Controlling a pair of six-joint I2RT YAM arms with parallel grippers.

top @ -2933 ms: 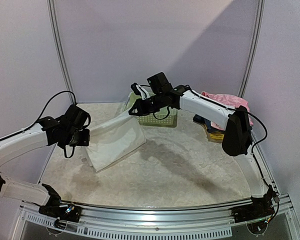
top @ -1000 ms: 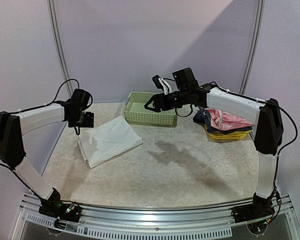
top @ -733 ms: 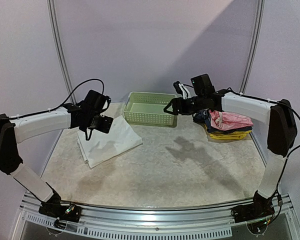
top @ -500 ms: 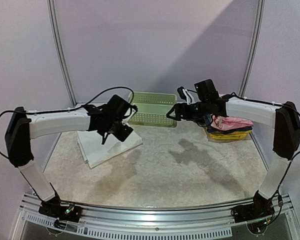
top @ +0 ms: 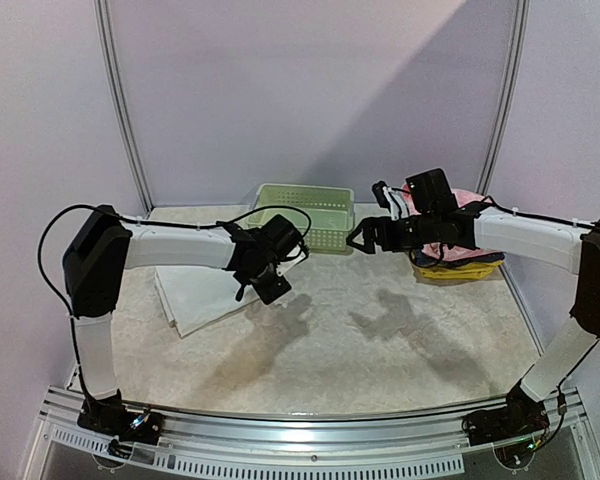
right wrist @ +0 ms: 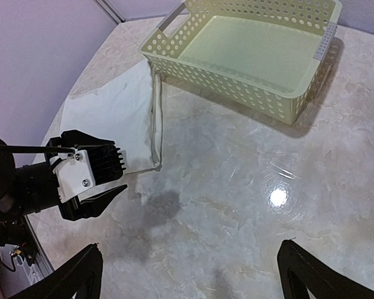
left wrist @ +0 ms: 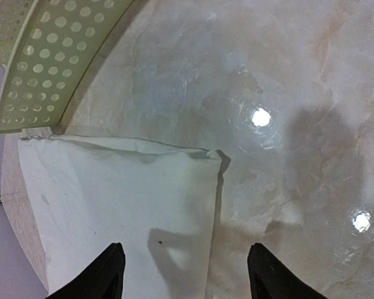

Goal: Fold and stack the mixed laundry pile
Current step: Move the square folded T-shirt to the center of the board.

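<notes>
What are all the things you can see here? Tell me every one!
white cloth: one, white, lying flat on the left of the table, beside the basket
pink cloth: one, pink, on top of the pile at the far right, partly hidden by the right arm
folded clothes: one pile, dark blue and yellow, far right of the table
basket: one, pale green with holes, empty, back middle of the table
table: one, beige marble pattern, under everything
left gripper: one, black, open, holding nothing, above the white cloth's edge
right gripper: one, black, open, holding nothing, in the air in front of the pile of clothes
</notes>
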